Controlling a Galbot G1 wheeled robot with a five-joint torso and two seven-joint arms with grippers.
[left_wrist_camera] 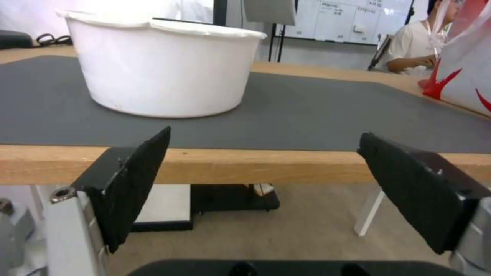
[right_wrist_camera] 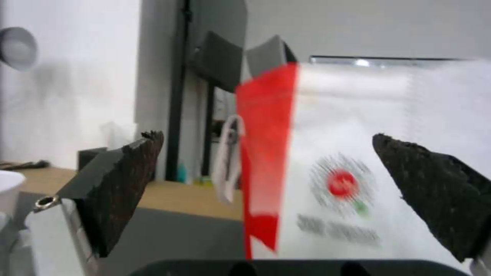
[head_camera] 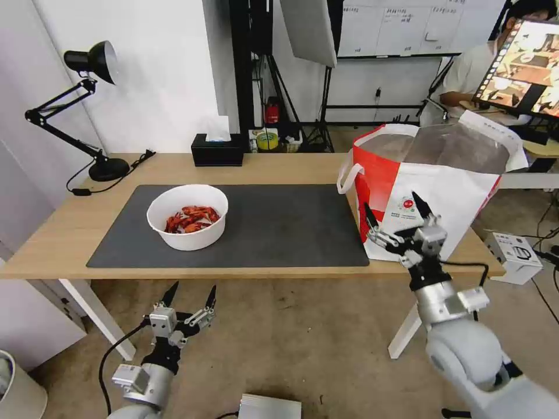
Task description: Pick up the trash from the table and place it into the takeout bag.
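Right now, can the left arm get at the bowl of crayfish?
Probably yes. The left gripper hangs in front of the table edge, fingers open, facing the bowl on the mat. Nothing stands between them, but it must move forward first.

No legible text. The takeout bag (head_camera: pixel 442 192) carries a round red logo (head_camera: pixel 407 205) above lines of small print, too small and blurred to read
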